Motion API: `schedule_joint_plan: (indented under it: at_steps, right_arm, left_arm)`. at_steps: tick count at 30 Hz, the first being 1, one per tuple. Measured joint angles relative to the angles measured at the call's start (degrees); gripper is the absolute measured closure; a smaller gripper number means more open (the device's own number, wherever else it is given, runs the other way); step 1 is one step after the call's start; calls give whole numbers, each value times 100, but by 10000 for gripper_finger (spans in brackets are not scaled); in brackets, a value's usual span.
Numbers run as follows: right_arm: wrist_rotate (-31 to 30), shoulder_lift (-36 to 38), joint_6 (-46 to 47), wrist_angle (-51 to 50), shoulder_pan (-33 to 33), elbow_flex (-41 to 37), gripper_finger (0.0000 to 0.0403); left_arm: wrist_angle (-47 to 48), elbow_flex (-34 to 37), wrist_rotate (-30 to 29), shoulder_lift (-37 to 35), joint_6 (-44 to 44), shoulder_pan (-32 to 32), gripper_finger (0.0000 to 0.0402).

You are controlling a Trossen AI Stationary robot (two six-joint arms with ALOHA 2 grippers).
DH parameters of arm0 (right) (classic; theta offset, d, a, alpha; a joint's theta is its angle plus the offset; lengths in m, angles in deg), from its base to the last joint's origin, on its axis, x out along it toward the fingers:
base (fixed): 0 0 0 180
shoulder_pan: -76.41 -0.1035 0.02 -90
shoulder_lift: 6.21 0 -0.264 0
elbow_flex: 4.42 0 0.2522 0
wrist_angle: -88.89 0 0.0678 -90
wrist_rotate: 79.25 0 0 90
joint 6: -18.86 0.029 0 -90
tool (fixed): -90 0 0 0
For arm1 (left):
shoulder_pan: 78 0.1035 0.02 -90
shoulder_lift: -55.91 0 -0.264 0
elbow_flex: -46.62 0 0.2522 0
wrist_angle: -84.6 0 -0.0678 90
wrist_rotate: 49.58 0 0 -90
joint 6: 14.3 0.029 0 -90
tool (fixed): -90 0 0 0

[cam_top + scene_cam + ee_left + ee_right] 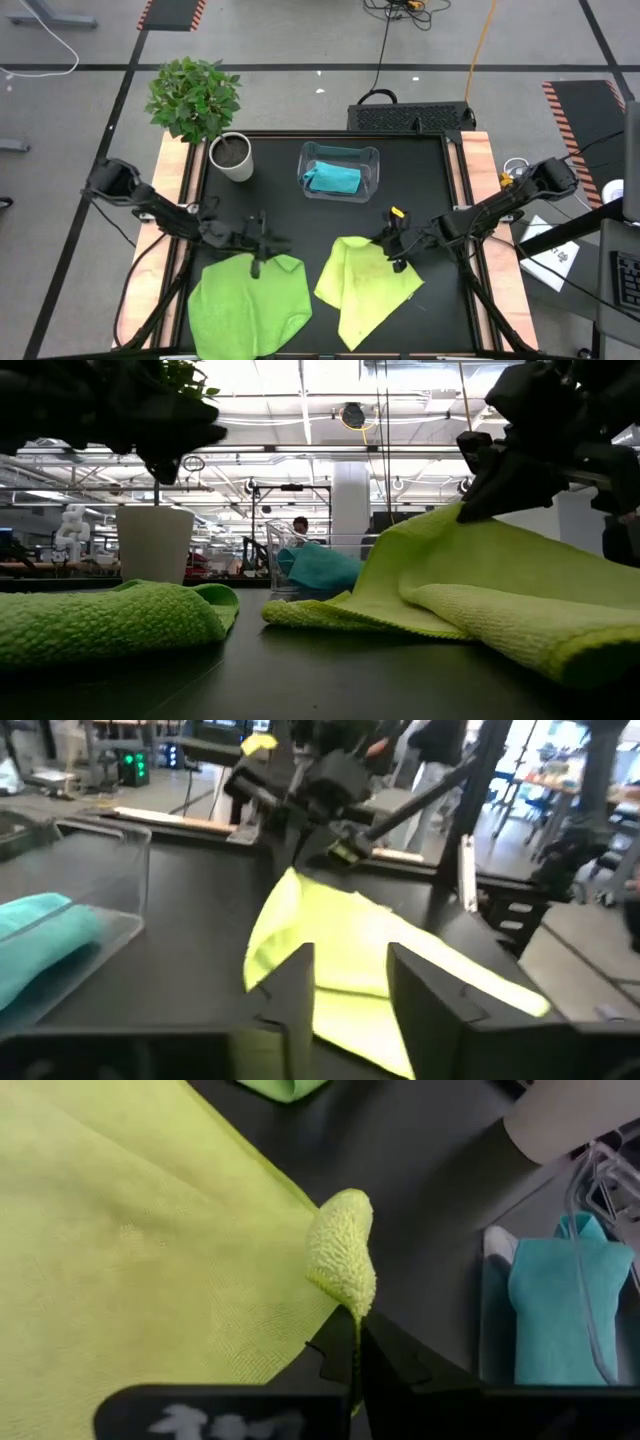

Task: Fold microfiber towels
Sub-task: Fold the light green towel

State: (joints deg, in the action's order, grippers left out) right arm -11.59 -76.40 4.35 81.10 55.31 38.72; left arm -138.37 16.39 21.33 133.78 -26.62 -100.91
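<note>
I take the clear plastic bin (pixel 340 171) at the far middle of the black table (pixel 280 200) as my landmark. Inside it I see the turquoise towel (pixel 333 178), bunched against the bin's wall; it also shows through the clear side in the low view (pixel 318 570).

Nearer to me than the bin and slightly to its right lies the pale yellow-green towel (pixel 362 285), partly doubled over, with one corner drawn up off the table. My right gripper (pixel 393 243) sits on that corner, between the bin and the body of the towel. In the right wrist view the two dark fingers (pixel 352 1350) are pressed together with a puckered tuft of the cloth (pixel 342 1255) standing out past their tips, so that gripper is clamped on the pale yellow-green towel. From table height the cloth slopes up from the surface to the gripper (pixel 478 502).

Nearer to me than the bin and off to its left is the bright green towel (pixel 250 305), lying as a folded heap flat on the table (pixel 110 620). My left gripper (pixel 258 245) hangs over the far edge of that towel, on the side that faces the bin. In the left wrist view its fingers (pixel 420 995) stand apart with nothing between them, and the pale towel shows through the gap.

A white pot (pixel 232 157) with a leafy plant (pixel 195 97) stands just left of the bin, at the table's far left corner
</note>
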Motion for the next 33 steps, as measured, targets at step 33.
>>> schedule_joint_plan:
  at_steps: [33]
  right_arm:
    - [85, 1180, -191, -548, -414, 301, 403]
  left_arm:
    - [-19, -2038, 2037, 3531, -1831, 1103, 123]
